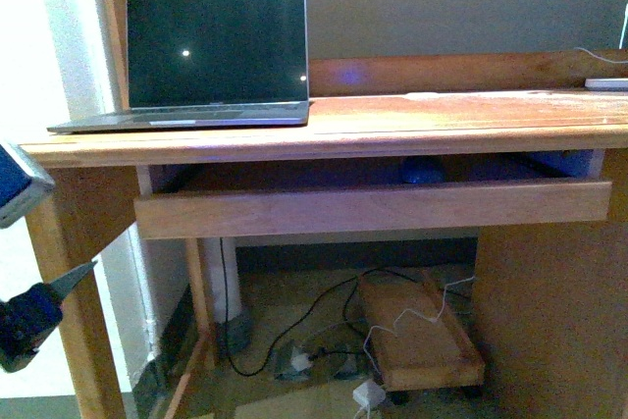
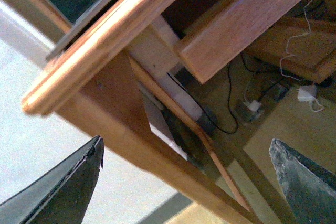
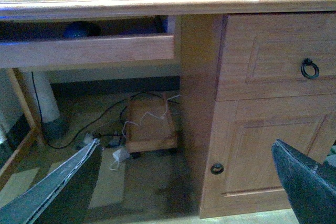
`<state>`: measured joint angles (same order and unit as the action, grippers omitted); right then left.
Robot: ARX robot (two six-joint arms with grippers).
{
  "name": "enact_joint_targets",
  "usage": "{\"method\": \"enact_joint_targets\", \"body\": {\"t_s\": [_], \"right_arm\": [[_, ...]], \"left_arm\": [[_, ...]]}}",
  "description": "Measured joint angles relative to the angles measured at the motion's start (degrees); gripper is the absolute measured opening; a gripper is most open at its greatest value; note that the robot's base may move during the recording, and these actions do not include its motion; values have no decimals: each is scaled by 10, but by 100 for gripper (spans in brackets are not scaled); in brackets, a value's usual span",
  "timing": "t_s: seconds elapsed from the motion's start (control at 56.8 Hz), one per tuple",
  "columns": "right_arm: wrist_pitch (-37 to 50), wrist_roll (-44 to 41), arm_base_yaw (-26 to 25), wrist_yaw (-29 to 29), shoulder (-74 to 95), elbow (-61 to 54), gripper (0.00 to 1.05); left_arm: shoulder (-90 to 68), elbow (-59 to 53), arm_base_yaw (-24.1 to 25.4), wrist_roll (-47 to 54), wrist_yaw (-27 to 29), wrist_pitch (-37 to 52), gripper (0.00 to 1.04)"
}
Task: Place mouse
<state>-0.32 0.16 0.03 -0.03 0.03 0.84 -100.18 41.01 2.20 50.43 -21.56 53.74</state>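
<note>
Though tray front point(image 1: 373, 208) half-hides what seems the mouse point(image 1: 422, 172) | laptop point(image 1: 216, 46) on desk point(image 1: 442, 117)

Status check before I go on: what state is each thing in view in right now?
Laptop: lid open, screen dark.
Pull-out tray: pulled out.
Mouse: lying in the tray, not held.
Right-hand drawer: shut.
Cabinet door: shut.
Left gripper: open, empty.
Right gripper: open, empty.

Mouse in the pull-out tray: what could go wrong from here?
1. The small dark domed mouse sits shadowed behind the wooden tray's front lip, under the wooden desktop; a reach in may strike either edge.
2. The left claw hangs below the corner carrying the open grey laptop; rising could knock it.
</note>
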Motion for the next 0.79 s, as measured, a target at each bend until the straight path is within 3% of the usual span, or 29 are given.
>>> {"method": "enact_joint_targets", "body": {"t_s": [0.476, 0.793], "right_arm": [[0, 0, 0, 0, 0, 0, 97], [0, 0, 0, 0, 0, 0, 97]], "left_arm": [[-134, 137, -25, 201, -57, -26, 97], [-212, 244, -24, 278, -55, -49, 97]]}}
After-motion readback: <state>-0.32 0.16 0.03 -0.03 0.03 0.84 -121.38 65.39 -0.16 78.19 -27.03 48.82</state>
